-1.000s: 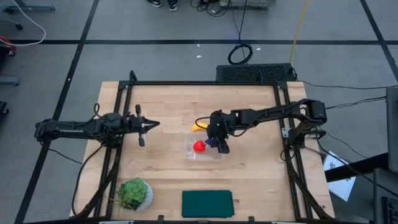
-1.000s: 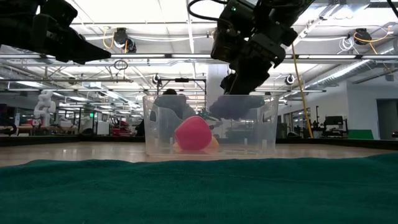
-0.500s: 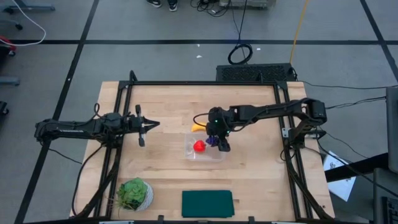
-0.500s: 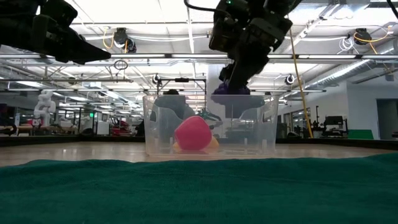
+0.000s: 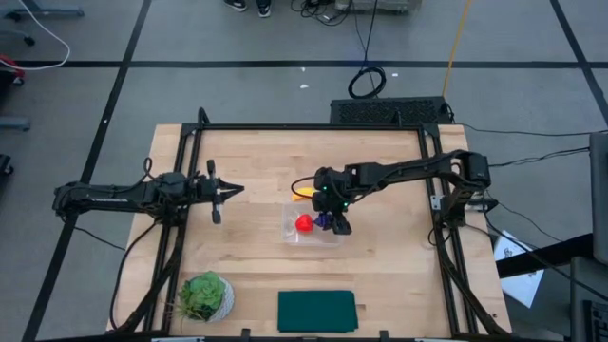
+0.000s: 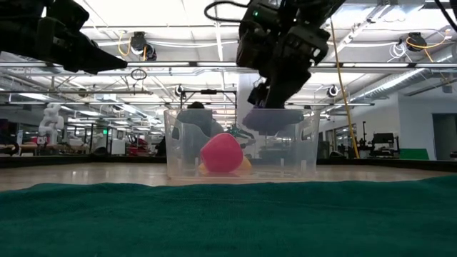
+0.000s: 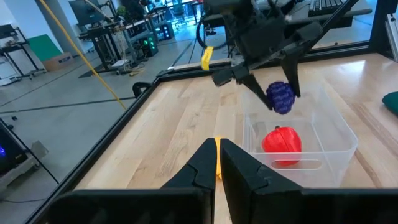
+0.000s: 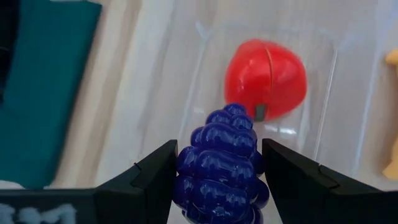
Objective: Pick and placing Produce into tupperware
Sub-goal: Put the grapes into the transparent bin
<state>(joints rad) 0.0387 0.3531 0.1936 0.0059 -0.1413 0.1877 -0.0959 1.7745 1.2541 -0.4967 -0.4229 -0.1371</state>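
The right gripper (image 8: 217, 168) holds the grapes (image 8: 219, 163) by their bumpy flanks, likely light and rigid, over the container (image 5: 289, 233), its three o'clock side; the left gripper (image 7: 217, 163) waits shut.

Purple grapes (image 8: 219, 163) above clear tupperware (image 5: 290, 231)

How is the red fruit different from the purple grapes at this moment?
The red fruit is smooth and round; the purple grapes are a bumpy cluster. The red fruit lies on the floor of the clear tupperware, free of any gripper; the purple grapes hang above the tupperware, clamped in the right gripper. Both are small toy produce.
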